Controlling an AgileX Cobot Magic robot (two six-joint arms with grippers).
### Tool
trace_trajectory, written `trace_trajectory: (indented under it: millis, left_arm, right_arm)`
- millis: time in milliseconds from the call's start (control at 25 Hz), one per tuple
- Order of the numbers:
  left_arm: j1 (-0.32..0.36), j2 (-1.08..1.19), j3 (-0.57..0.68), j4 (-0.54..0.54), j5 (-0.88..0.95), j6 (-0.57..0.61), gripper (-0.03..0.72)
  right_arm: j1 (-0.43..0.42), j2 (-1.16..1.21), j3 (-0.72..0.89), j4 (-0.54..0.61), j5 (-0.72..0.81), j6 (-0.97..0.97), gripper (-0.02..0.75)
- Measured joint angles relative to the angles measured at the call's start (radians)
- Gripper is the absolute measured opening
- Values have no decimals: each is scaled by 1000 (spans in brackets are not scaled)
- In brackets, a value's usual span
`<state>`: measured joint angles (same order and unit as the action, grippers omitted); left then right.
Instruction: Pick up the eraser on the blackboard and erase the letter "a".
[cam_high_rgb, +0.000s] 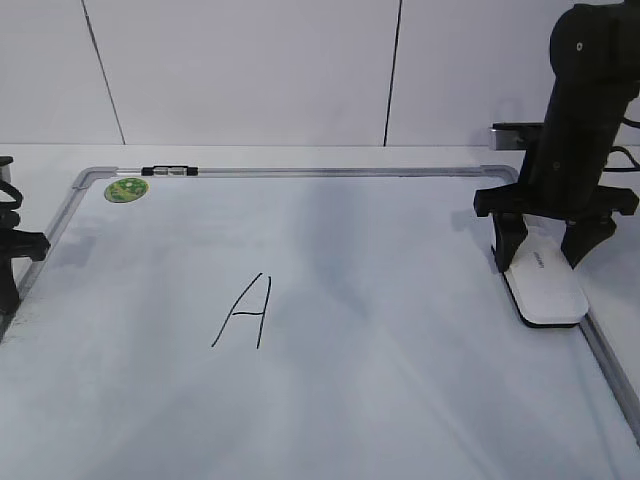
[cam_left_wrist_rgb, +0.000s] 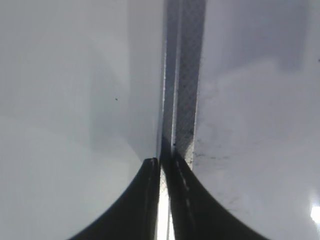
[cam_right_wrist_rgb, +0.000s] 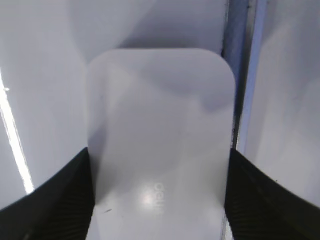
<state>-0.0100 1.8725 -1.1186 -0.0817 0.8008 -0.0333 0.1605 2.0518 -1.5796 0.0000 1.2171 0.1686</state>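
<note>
1. White plastic over a black felt sole marks the eraser (cam_high_rgb: 545, 285), which is seen lying flat on the blackboard (cam_high_rgb: 400, 400), hard against the right-hand frame rail, near the far right corner.
2. The right gripper (cam_high_rgb: 545, 255) is placed astride the eraser, one finger to each long side. In the right wrist view the eraser (cam_right_wrist_rgb: 160, 145) fills the gap and the dark fingers (cam_right_wrist_rgb: 55, 200) appear to touch or nearly touch its edges; whether a firm clasp has been made cannot be told, and the eraser is not lifted.
3. The step in hand is judged to be the setting down: the jaws are still astride the block and the release is yet to be shown.
4. The left gripper (cam_left_wrist_rgb: 165, 200) is seen closed, its fingers pressed nearly together with nothing between them, parked over the left frame rail (cam_left_wrist_rgb: 182, 90) of the board.
5. Only a tall angular capital "A" (cam_high_rgb: 245, 312) is seen written, left of the board's centre and well apart from the eraser. No small rounded "a" can be found in any view.
6. The next move is judged to call for an opening of the right gripper, leaving the eraser where it lies by the right-hand rail.
7. No containers are present; a round green sticker (cam_high_rgb: 126, 189) is fixed at the far left corner.
</note>
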Motion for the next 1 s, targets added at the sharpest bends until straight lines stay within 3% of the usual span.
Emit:
trace_trajectory:
  millis: [1000]
  left_arm:
    - [0,0,0,-4,-1,0,60]
  right_arm:
    - [0,18,-2,-17,0,5,559]
